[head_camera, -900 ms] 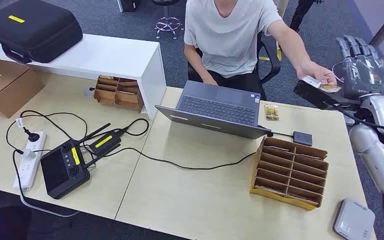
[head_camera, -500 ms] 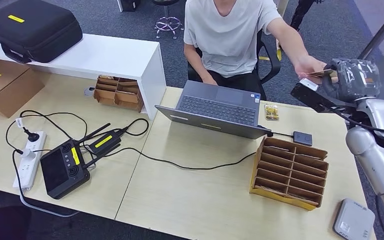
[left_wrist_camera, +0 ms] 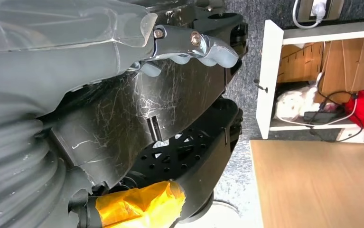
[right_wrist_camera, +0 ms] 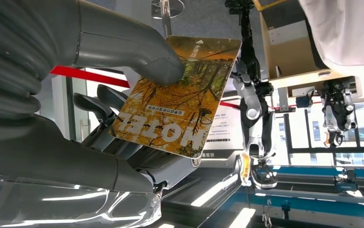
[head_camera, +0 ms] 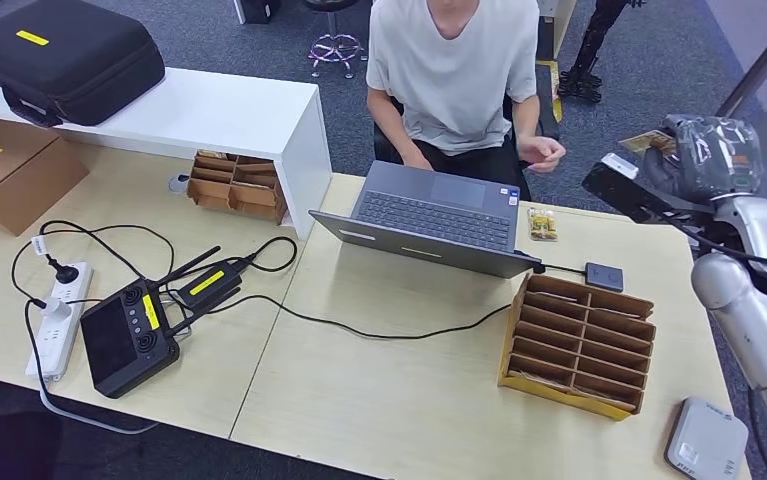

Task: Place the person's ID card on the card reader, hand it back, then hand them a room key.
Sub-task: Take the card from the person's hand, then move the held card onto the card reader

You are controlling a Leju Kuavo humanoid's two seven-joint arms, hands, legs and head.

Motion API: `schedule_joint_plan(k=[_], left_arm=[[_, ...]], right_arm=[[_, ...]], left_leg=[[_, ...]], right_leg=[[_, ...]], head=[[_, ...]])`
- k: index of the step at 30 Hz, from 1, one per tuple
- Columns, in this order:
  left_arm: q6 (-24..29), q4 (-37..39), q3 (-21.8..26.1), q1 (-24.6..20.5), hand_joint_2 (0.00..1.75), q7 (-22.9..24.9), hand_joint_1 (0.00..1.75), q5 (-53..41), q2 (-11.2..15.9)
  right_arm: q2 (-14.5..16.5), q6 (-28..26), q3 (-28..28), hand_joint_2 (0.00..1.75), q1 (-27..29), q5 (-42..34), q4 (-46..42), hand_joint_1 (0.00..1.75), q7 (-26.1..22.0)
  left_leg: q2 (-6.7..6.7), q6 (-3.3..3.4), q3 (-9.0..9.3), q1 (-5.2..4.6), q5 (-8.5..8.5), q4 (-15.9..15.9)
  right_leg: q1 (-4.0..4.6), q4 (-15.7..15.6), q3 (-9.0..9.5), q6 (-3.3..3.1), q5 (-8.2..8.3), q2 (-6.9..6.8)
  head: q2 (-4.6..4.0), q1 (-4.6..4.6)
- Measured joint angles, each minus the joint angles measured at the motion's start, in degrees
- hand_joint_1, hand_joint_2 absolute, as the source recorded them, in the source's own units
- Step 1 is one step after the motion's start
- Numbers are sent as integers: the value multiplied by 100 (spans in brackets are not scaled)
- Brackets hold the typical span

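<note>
Right hand [head_camera: 709,155] is closed on the card [right_wrist_camera: 177,97]: in the right wrist view the thick grey thumb [right_wrist_camera: 123,45] presses the orange face, printed "HOTEL", against the darker fingers [right_wrist_camera: 99,107] behind it. In the head view that hand sits at about two o'clock, raised past the far right edge of the desk [head_camera: 419,400], with a corner of the card sticking out toward eleven o'clock. The person's hand [head_camera: 542,153] is at roughly one o'clock, well apart from the card and empty, hanging above the laptop [head_camera: 439,215]. The small dark pad [head_camera: 604,276] wired to the laptop, near three o'clock and just beyond the cardboard slot organizer [head_camera: 579,345], looks like the card reader, though that is a guess. Left hand [left_wrist_camera: 189,45] is beside the robot's dark body with its fingers curled; I cannot tell whether they hold anything. The pinch covers only one end of the card, so I judge that a quick swing down to the reader could let it pivot or slip out onto the floor. Coming down tilted could also catch the organizer's edge or land the card half off the pad.
</note>
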Motion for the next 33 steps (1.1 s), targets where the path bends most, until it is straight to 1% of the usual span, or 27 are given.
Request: schedule_joint_plan(k=[6, 9, 12, 15, 18, 20, 22, 24, 26, 29, 33], left_arm=[[295, 1, -508, -188, 175, -314, 0, 704, 223], [346, 21, -820, -317, 175, -568, 0, 1141, 345], [562, 38, -1223, -488, 175, -865, 0, 1654, 484], [884, 37, -1685, -689, 175, -1128, 0, 2190, 614], [1146, 25, -2106, -881, 175, -1380, 0, 2678, 723], [1308, 1, -2356, -993, 175, -1584, 0, 3024, 781], [1467, -29, -2621, -1117, 175, -1867, 0, 3484, 833], [1597, -54, -2907, -1260, 175, -2194, 0, 4018, 884], [1680, -69, -3213, -1414, 175, -2497, 0, 4498, 931], [1733, -76, -3577, -1592, 175, -2737, 0, 4803, 988], [1753, -78, -3821, -1717, 175, -2808, 0, 4841, 1028]], right_arm=[[-41, -3, -1, 175, 2, -62, -39, 175, 2], [-58, -2, -1, 175, 5, -74, -48, 175, -7], [-108, -11, -5, 175, 30, -127, -93, 175, -37], [-250, -50, -56, 175, 152, -277, -237, 175, -136], [-524, -191, -200, 175, 505, -415, -544, 175, -304], [-806, -346, -359, 175, 938, -464, -906, 175, -411], [-1115, -524, -626, 175, 1569, -451, -1395, 175, -531], [-1373, -696, -995, 175, 2367, -362, -1938, 175, -674], [-1578, -852, -1472, 175, 3291, -229, -2542, 175, -831], [-1722, -1037, -2242, 175, 4701, -6, -3416, 175, -1049], [-1739, -1384, -3027, 175, 6323, 344, -4395, 175, -1154]], left_leg=[[0, 0, -1, 0, 0, 0], [0, 0, 0, -1, 0, 0], [-3, 0, 0, -1, 0, 1], [-8, 0, 1, -1, 0, 1], [-17, 0, 1, -1, 0, 2], [-29, 2, 0, -1, -1, 3], [-42, 6, 1, 0, -5, 2], [-52, 12, 0, 1, -10, 1], [-63, 15, -4, 1, -14, 0], [-69, 12, -7, 0, -21, -2], [-66, 8, -6, 0, -29, -5]], right_leg=[[0, 0, 0, 0, 0, 0], [-1, 0, 0, 0, 0, 0], [-1, 0, 0, 0, 0, -3], [-1, -2, 2, 0, 0, -8], [-1, -6, 4, 2, -1, -17], [-1, -12, 10, 4, -3, -29], [0, -21, 17, 6, -6, -43], [1, -27, 23, 8, -11, -53], [2, -27, 26, 9, -18, -64], [1, -27, 26, 8, -30, -71], [1, -27, 25, 6, -39, -68]], head=[[0, 0], [0, -1], [0, -1], [0, -1], [0, -1], [0, -1], [0, -1], [0, -2], [0, -3], [0, -4], [0, -3]])
